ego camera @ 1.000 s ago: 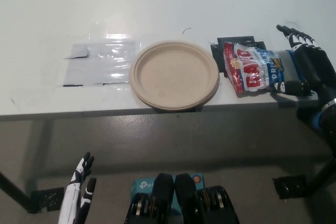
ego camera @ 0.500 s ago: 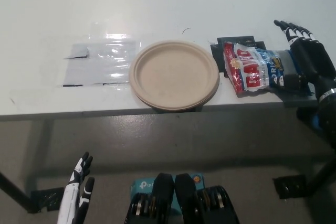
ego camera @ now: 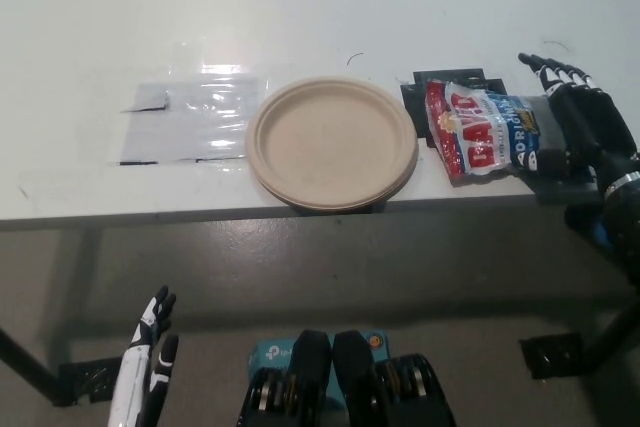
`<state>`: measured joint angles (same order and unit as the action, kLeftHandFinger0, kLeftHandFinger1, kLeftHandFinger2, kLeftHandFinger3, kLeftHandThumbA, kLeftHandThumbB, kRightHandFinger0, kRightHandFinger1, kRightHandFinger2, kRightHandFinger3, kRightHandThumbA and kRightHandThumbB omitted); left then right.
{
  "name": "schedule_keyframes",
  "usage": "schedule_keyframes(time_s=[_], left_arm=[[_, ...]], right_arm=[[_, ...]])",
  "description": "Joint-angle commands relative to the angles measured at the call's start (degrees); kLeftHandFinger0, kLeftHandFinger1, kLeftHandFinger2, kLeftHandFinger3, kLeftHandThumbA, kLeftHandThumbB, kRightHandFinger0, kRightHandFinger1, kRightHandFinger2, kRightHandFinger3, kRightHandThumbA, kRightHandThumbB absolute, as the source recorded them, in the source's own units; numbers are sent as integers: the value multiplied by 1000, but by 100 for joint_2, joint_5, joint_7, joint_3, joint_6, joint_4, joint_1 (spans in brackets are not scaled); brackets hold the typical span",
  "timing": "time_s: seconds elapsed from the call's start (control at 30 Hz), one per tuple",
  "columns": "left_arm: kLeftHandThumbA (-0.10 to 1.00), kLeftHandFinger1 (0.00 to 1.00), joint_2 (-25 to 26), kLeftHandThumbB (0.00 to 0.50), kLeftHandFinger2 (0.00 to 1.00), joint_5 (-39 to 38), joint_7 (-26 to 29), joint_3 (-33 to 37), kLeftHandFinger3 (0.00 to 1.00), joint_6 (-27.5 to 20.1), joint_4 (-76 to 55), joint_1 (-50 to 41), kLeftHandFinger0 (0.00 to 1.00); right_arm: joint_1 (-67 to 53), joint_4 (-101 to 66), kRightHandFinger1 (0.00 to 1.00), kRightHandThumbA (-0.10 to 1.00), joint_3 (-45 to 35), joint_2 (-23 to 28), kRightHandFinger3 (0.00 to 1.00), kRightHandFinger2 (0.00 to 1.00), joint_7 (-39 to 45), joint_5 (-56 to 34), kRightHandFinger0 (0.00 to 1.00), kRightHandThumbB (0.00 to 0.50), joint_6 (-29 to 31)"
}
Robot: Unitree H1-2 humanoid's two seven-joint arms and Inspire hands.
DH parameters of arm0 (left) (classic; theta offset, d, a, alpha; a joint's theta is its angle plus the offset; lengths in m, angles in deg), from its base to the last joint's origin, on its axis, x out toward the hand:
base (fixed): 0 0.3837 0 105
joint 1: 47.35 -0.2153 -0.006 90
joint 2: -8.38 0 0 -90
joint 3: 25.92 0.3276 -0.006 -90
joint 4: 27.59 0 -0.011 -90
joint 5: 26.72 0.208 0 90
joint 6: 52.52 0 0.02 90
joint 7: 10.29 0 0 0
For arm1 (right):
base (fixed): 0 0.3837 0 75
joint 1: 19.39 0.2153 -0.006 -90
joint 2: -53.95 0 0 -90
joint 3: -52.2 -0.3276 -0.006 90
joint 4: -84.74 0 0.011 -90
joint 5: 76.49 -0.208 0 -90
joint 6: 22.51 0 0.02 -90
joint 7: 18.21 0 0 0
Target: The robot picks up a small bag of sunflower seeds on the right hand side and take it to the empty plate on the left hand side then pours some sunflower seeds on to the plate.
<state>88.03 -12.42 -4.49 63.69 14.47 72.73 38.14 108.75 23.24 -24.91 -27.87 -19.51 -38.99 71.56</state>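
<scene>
A small red, white and blue bag of sunflower seeds (ego camera: 482, 133) lies flat on the white table, right of an empty tan paper plate (ego camera: 332, 141). My black right hand (ego camera: 578, 123) is at the bag's right end, fingers spread and extended past it, thumb touching the bag's lower right corner; the hand covers that end and is open. My white left hand (ego camera: 147, 367) hangs low at the lower left, below the table edge, fingers apart, holding nothing.
A clear plastic sheet (ego camera: 190, 119) with black tape corners lies left of the plate. Black tape marks (ego camera: 450, 78) show behind the bag. The table's front edge (ego camera: 200, 212) runs across the middle, with grey floor below.
My right hand has shifted slightly left and down along the bag's right end. The left hand stayed in place. The bag and plate have not moved.
</scene>
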Motion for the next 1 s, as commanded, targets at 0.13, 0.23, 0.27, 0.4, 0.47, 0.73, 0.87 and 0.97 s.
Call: schedule_keyframes(time_s=[0.13, 0.23, 0.27, 0.4, 0.47, 0.73, 0.87, 0.97], left_arm=[[1000, 1000, 37, 122, 1000, -113, 84, -38, 1000, -267, -34, -44, 1000], [1000, 1000, 25, 120, 1000, -107, 91, -39, 1000, -252, -43, -109, 1000], [1000, 1000, 16, 121, 1000, -139, 81, -40, 1000, -248, -52, -123, 1000], [1000, 1000, 36, 118, 1000, -137, 104, -53, 1000, -347, 1, -142, 1000], [1000, 1000, 52, 123, 1000, -103, 109, -62, 1000, -310, -29, -121, 1000], [1000, 1000, 34, 123, 1000, -168, 107, -87, 1000, -360, 15, -66, 1000], [1000, 1000, 38, 127, 1000, -131, 121, -87, 1000, -372, 30, -59, 1000], [1000, 1000, 42, 116, 1000, -130, 117, -98, 1000, -325, -6, -35, 1000]], right_arm=[[-126, -986, 1000, 1000, -125, 331, 1000, 1000, 376, -353, 1000, 376, 91], [-388, -1515, 1000, 1000, -185, 403, 1000, 1000, 654, -560, 1000, 373, 11], [-446, -1644, 1000, 1000, -200, 422, 1000, 1000, 701, -585, 1000, 381, -11], [-632, -2077, 1000, 1000, -295, 468, 1000, 1000, 903, -812, 1000, 385, 8], [-652, -2202, 1000, 1000, -341, 483, 1000, 1000, 957, -848, 1000, 388, -13], [-517, -2034, 1000, 1000, -312, 514, 1000, 1000, 1086, -780, 1000, 398, -20], [-395, -1685, 1000, 1000, -270, 451, 1000, 1000, 1064, -761, 1000, 376, 32], [-203, -1286, 1000, 1000, -263, 368, 1000, 1000, 995, -832, 1000, 375, 165]])
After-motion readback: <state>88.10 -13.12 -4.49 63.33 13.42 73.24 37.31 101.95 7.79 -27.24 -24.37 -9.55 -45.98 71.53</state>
